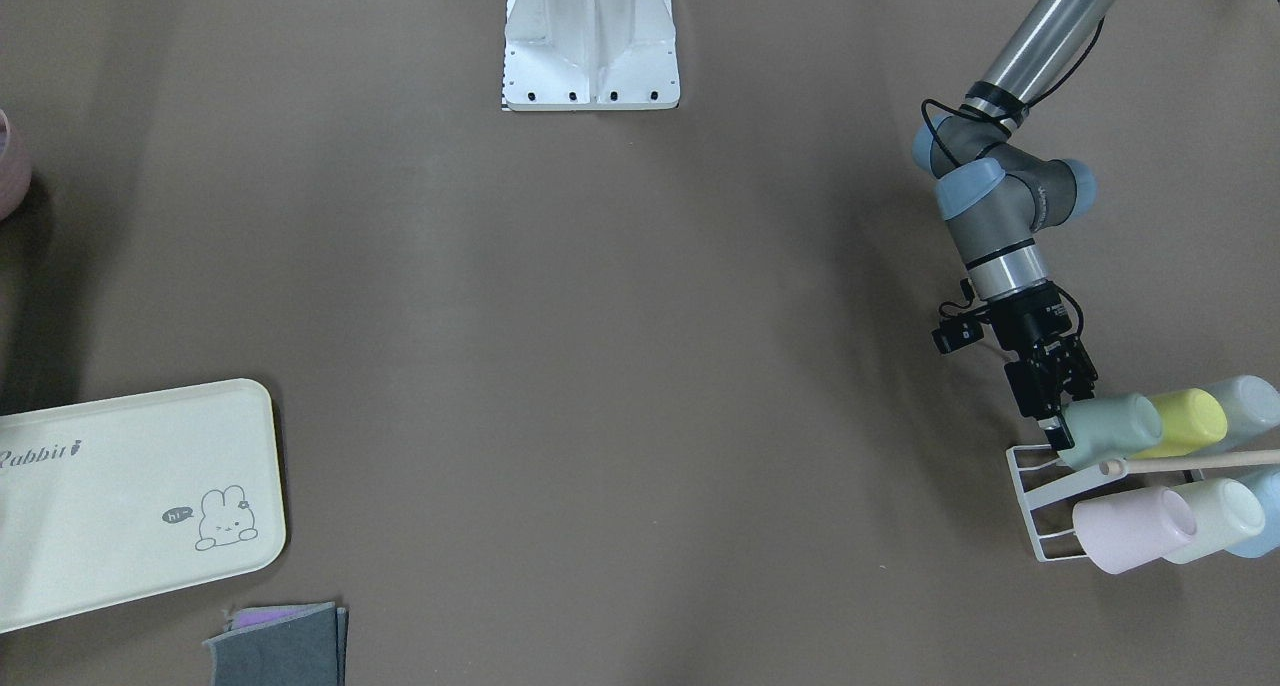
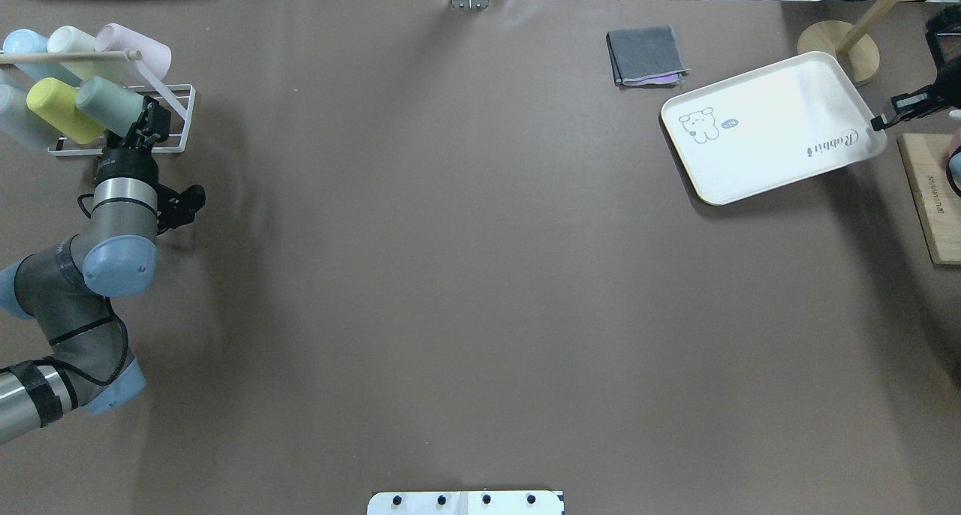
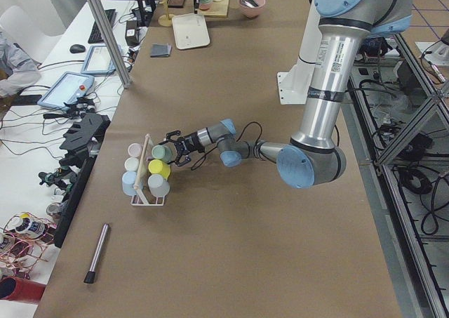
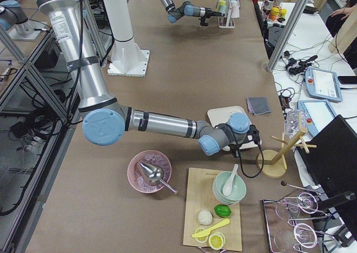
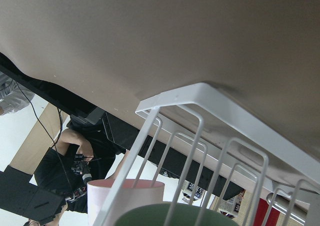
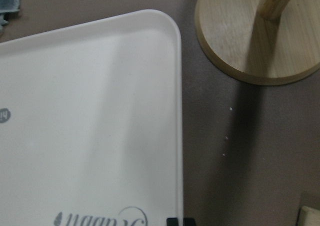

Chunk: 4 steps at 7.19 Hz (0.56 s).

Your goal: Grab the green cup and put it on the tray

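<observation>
Green cup (image 5: 140,220) caught upside down on wire rack (image 5: 200,91), mouth down, left gripper (image 1: 1057,424) beside it; jaw hold impossible to tell.

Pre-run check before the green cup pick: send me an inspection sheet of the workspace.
Surface: brown table cover, no spills seen.
Job's things: green cup upside down on the white wire rack; tray at the opposite end, nothing on it.
Clutter: yellow cup, pink cup, grey cloth, wooden stand, cutting board.
Hands: left hand at the green cup, grip cannot be told; right hand shut, over the tray's edge.
Cables: black cable looped at the left wrist.
Surroundings: side benches with gear; a person's sleeve.
</observation>
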Motion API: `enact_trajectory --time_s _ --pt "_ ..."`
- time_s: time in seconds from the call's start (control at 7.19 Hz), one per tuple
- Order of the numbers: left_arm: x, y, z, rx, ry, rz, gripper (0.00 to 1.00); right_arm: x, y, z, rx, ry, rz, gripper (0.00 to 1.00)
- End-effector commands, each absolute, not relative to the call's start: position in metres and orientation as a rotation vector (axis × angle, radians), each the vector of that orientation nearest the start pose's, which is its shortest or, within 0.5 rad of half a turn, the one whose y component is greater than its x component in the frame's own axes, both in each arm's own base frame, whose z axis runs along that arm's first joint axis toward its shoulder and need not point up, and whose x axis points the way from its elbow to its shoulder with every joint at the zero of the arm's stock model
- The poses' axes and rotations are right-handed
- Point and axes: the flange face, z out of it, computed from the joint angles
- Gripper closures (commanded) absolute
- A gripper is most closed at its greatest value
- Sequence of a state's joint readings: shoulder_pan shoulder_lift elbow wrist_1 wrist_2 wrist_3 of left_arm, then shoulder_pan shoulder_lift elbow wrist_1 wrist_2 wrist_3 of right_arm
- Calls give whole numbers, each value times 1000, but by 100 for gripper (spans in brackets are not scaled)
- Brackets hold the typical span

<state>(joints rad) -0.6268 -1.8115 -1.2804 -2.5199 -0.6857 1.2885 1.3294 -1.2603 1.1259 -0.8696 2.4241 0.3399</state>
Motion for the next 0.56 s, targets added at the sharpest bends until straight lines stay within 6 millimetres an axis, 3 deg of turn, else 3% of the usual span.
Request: enact_trajectory --time_s 0.0,0.14,0.42 --pt "370 -527 552 772 -1070 1552 3 -82 -630 564 278 -1073 -115 100" --pt "371 -528 554 768 -1070 1555 3 -83 -629 525 289 -1106 -70 100" --pt "372 -529 554 767 -1071 1554 3 -118 -618 484 269 -1144 -50 100"
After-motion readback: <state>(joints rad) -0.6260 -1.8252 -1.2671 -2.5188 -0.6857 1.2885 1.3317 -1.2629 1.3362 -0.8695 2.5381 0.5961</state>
